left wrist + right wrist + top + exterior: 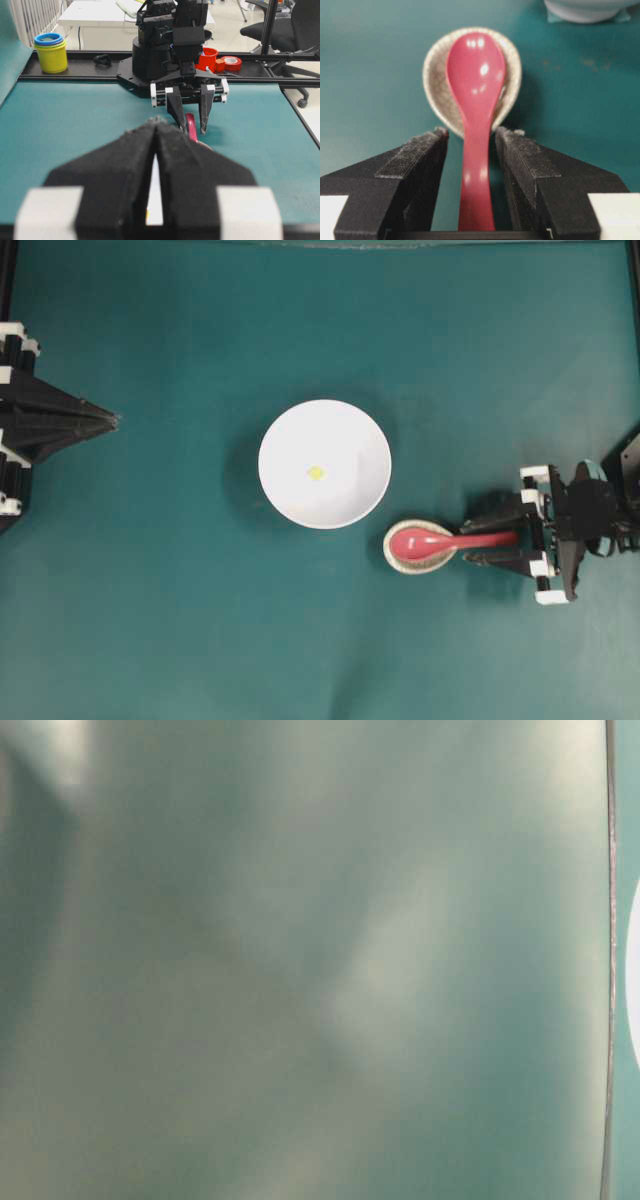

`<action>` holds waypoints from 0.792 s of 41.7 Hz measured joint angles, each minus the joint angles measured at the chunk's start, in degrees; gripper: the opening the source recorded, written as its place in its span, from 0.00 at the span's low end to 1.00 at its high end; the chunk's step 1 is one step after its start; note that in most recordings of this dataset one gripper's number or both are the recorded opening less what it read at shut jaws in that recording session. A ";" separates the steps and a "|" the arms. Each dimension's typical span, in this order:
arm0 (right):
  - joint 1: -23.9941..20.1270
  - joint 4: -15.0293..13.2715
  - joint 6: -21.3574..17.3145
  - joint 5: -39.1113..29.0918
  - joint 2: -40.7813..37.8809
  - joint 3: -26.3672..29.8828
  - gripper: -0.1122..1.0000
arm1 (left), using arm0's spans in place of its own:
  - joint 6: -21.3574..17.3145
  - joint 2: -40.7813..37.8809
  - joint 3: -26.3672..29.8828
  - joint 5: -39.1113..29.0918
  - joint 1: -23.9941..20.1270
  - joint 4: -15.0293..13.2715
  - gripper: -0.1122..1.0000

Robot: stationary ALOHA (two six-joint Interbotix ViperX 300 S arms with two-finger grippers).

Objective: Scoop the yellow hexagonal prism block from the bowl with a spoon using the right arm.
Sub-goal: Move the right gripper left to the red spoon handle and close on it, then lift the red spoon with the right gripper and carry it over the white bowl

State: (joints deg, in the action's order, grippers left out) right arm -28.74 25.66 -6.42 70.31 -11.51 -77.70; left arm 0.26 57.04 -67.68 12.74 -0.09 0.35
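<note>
Right jaws [470, 150] spread astride the spoon [475, 100] handle; left jaws [156, 145] pressed together

1. Teal table [150, 620] carries everything.
2. White bowl [290, 495] sits near centre.
3. Speckled beige dish [398, 558] lies just beside the bowl, cradling the red spoon's scoop.

I'm working in a lab or office: past my teal counter [60, 130], at twelve o'clock, sit an office chair [280, 30], a white desk [95, 12], tape rolls [230, 63] and stacked cups [50, 52] at eleven.
</note>
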 measured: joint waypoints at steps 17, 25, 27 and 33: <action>-0.09 0.09 0.00 -0.26 -0.53 0.62 0.55 | 0.00 0.00 0.09 0.00 0.00 0.00 0.10; 0.00 0.09 0.00 -0.53 -0.62 0.62 0.38 | 0.09 0.00 0.00 0.00 0.00 0.00 0.10; -0.09 0.09 0.00 -0.62 -0.53 0.62 0.32 | 0.09 0.00 0.00 -0.18 0.00 0.00 0.10; -0.09 0.35 0.00 -0.62 -0.53 0.62 0.31 | 0.09 0.00 0.00 -0.18 0.00 0.00 0.10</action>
State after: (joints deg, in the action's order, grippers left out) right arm -28.83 26.02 -6.42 69.70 -12.04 -77.08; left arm 0.35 57.04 -67.68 12.57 -0.09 0.35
